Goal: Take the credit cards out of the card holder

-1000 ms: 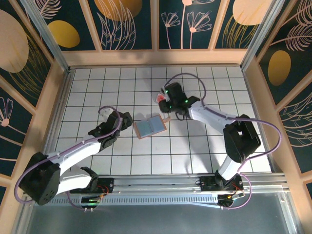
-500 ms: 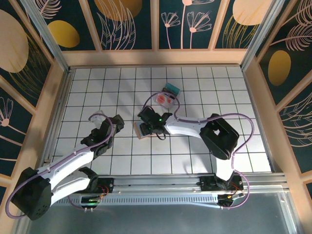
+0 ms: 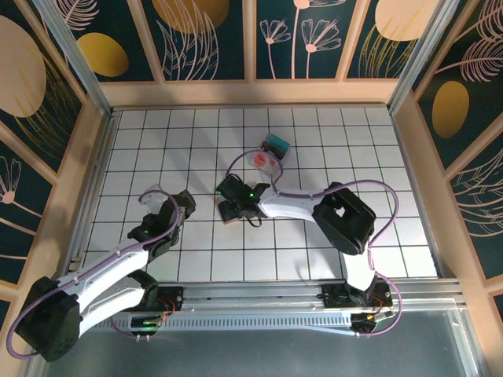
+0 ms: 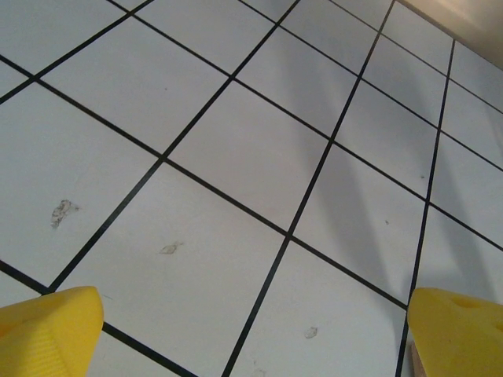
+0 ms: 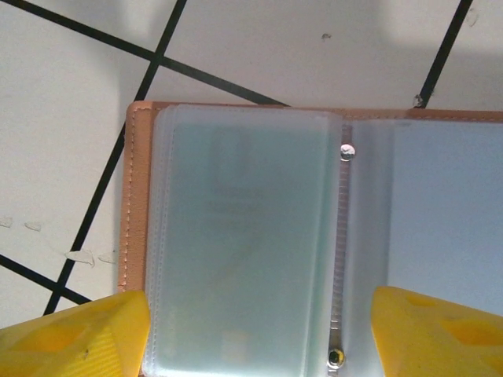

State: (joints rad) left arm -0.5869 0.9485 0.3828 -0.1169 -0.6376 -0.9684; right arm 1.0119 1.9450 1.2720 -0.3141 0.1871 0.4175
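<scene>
The card holder [image 5: 236, 236] lies open on the white tiles, tan leather rim on its left and clear sleeves inside. A pale card with a small gold chip [image 5: 236, 343] shows faintly through the left sleeve. My right gripper [image 5: 255, 345] is open just above it, and its yellow fingertips [image 5: 71, 334] straddle that sleeve page without touching. In the top view my right gripper [image 3: 233, 203] covers most of the holder. My left gripper [image 3: 169, 199] hangs open over bare tiles to the left, with nothing between its yellow fingertips [image 4: 47, 330].
Two small boxes stand behind the holder, one clear with round red [image 3: 266, 161] things in it and one teal [image 3: 276, 144] and black. Wooden walls [image 3: 251, 93] ring the tiled floor. The right arm's cable [image 3: 291, 173] arcs over the middle.
My right arm swung from the clear box at the back down over the card holder, and its jaws widened. My left arm drew back to the left, away from the holder.
</scene>
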